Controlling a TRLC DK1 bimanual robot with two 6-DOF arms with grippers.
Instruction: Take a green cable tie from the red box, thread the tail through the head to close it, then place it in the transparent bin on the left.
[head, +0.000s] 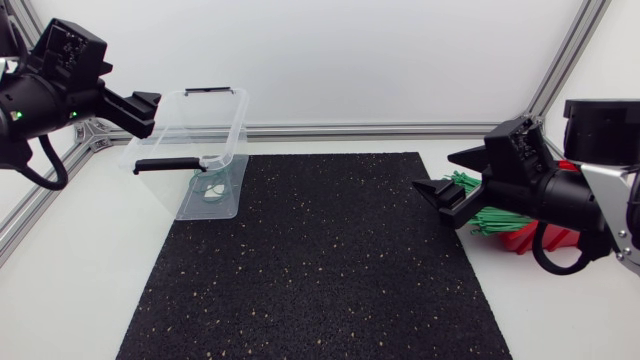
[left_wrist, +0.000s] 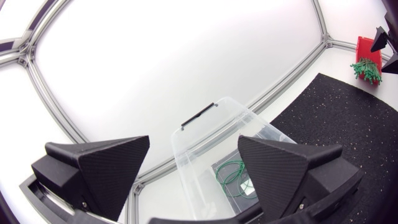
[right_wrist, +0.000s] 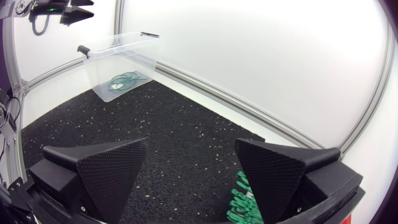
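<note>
**Setting: robotics lab test cell**

The bench was enclosed by an aluminium profile frame (head: 350, 130) with plain white panels (head: 350, 50) behind it. The white table (head: 70, 300) carried a black speckled work mat (head: 320, 260). Two robot arms were stationed at it, the left arm (head: 40, 95) and the right arm (head: 570, 195), one at each side.

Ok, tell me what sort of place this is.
Probably a robot test cell in a lab: an aluminium frame fences a white table, a black mat marks the work area, and a transparent bin and red box of green cable ties sit ready.
</note>
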